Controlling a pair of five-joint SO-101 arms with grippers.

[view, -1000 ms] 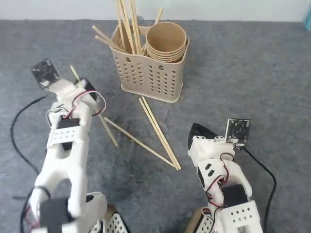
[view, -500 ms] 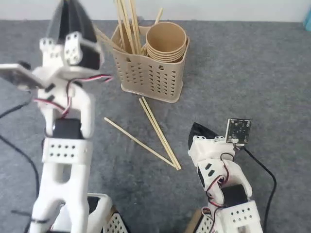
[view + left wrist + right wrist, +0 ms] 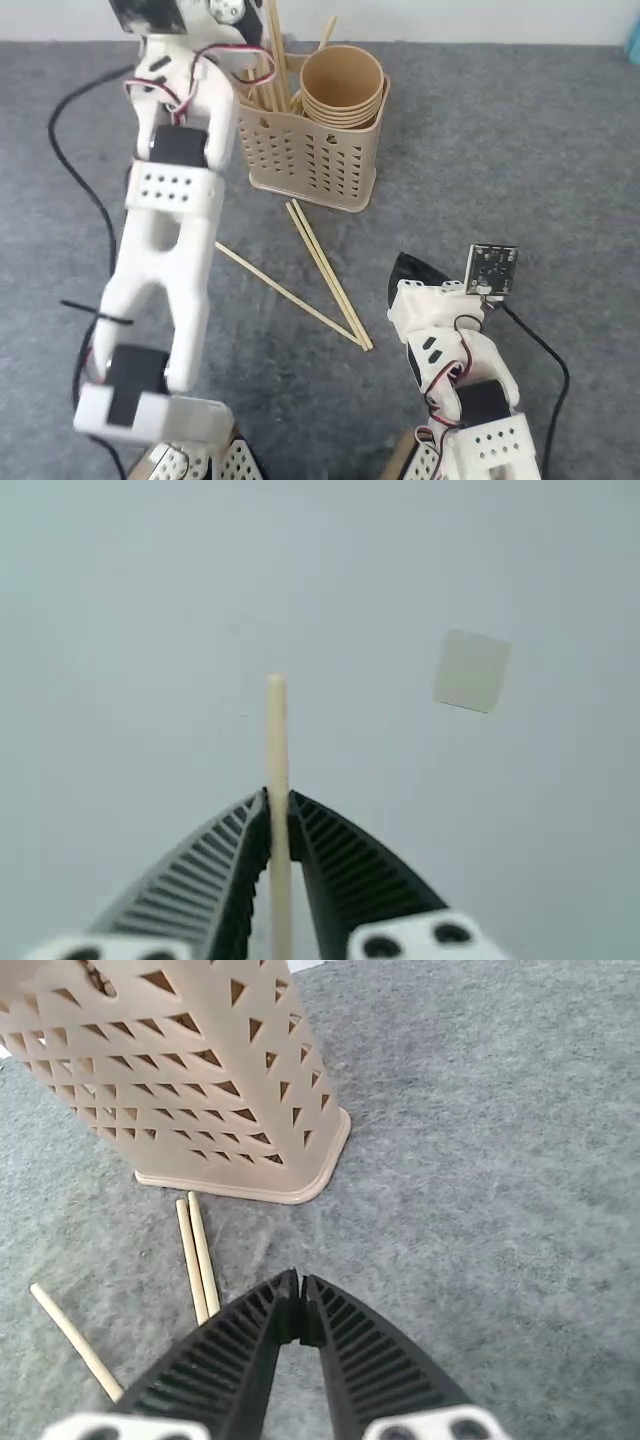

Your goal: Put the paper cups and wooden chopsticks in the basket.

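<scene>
1. The left gripper (image 3: 278, 802) is clenched on a chopstick (image 3: 276, 735). The stick stands straight between the two fingers, and its blunt end pokes out past their tips.
2. In the high view the left arm (image 3: 165, 230) stretches far up the table. Its wrist is just beside the basket (image 3: 310, 150), on the side where the sticks stand.
3. The right gripper (image 3: 299, 1285) is closed on nothing, its tips touching each other. It points down at the mat (image 3: 520, 150), facing the basket's lower corner.
4. The right arm (image 3: 455, 370) sits at the near edge of the table, well apart from the basket.
5. The cups (image 3: 342, 85) sit nested in one stack inside the basket, rims above its wall.
6. A bunch of sticks (image 3: 262, 45) stands in the basket beside the cups, leaning at different angles.
7. A loose pair (image 3: 325, 270) lies side by side on the mat, one end near the basket's base, the other toward the right arm.
8. A single stick (image 3: 285, 292) lies aslant on the mat, its near end meeting the pair's near end.
</scene>
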